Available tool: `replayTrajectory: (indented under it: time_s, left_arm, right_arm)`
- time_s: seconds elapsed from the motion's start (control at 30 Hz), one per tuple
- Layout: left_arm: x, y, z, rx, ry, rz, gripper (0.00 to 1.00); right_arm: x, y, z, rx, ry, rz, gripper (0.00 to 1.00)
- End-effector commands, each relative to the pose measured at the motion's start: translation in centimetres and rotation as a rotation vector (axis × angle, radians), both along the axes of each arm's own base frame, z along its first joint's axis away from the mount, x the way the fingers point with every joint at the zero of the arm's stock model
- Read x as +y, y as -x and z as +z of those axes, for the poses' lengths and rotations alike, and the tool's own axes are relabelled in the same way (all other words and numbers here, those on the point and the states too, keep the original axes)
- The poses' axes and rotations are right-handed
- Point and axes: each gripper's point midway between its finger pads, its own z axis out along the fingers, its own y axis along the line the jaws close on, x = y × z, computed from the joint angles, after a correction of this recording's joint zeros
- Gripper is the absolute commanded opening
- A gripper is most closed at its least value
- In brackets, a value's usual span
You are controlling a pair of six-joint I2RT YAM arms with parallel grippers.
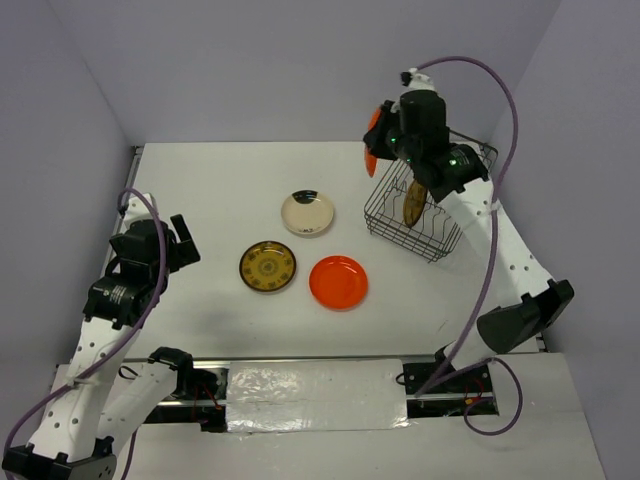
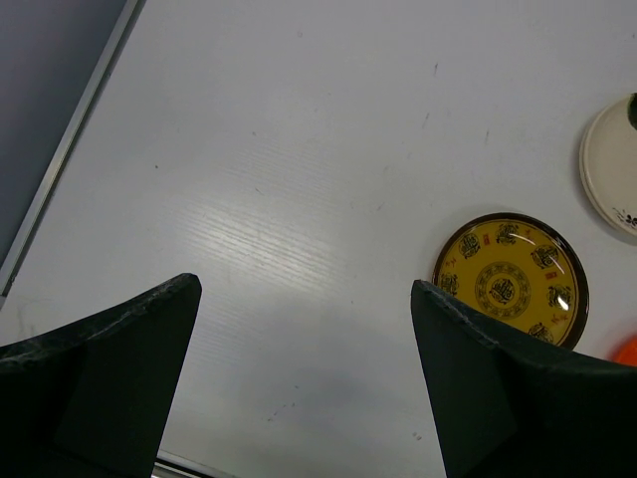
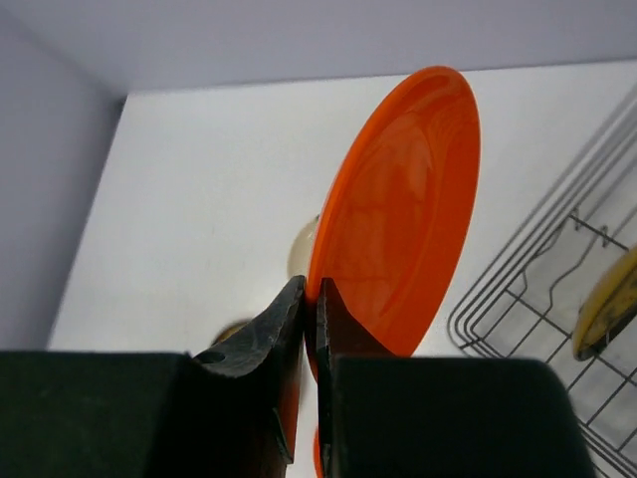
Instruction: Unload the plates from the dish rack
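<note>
At the far left we see the left claw (image 2: 304, 289) hanging above the table (image 1: 200, 180), its two fingers spread wide with nothing between them. To its right, flat on the table, lies a brown patterned plate (image 1: 267, 267), dark at the rim and yellow inside. The cream plate (image 1: 307, 212) sits a little further back and to the right. The loose orange plate (image 1: 338, 281) lies just beside the brown one on its right. None of the three touch. Further right, the right claw (image 3: 311, 289) is up near the back left corner of the dish rack (image 1: 440, 245) and clamped on the held orange plate (image 3: 398, 209). We see that plate's lower rim pinched between the two fingers. The rest of it stands on edge and reaches out past the fingertips, away from the wrist. From above, it shows on the claw's left side, left of the rack's wires rather than among them. Farthest right, inside the rack, the racked patterned plate (image 1: 412, 200) stands on edge between the prongs, below the claw.
</note>
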Motion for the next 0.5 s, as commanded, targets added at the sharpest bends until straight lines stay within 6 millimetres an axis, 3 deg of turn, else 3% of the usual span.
replayTrajectory:
  time_s: [0.0,0.07,0.1,0.13,0.17,0.2,0.37,0.47]
  left_arm:
    - [0.4,0.0,1.0,-0.049,0.01,0.033,0.99]
    - [0.6,0.2,1.1,-0.055,0.012,0.044,0.99]
    - [0.7,0.3,1.2,-0.057,0.008,0.052,1.0]
    - [0.8,0.4,1.2,-0.059,0.007,0.055,0.99]
    - [0.9,0.4,1.3,-0.063,0.006,0.062,0.99]
    - [0.9,0.4,1.2,-0.062,0.007,0.062,0.99]
    - [0.8,0.4,1.3,-0.063,0.009,0.058,1.0]
    - [0.8,0.4,1.3,-0.062,0.009,0.056,0.99]
  right_arm:
    - [4.9,6.0,-2.4,0.073,0.314,0.229,0.0]
    - [4.7,8.8,-6.6,0.175,0.472,0.242,0.0]
    - [5.5,10.5,-7.0,0.165,0.495,0.261,0.0]
    - [5.6,11.1,-7.7,0.158,0.494,0.24,0.0]
    - [5.3,12.3,-9.9,0.189,0.515,0.249,0.0]
    - [6.2,13.6,-10.7,0.192,0.515,0.28,0.0]
    - [8.9,17.5,-17.2,0.289,0.56,0.381,0.0]
    - [9.9,18.4,-20.6,0.342,0.597,0.401,0.0]
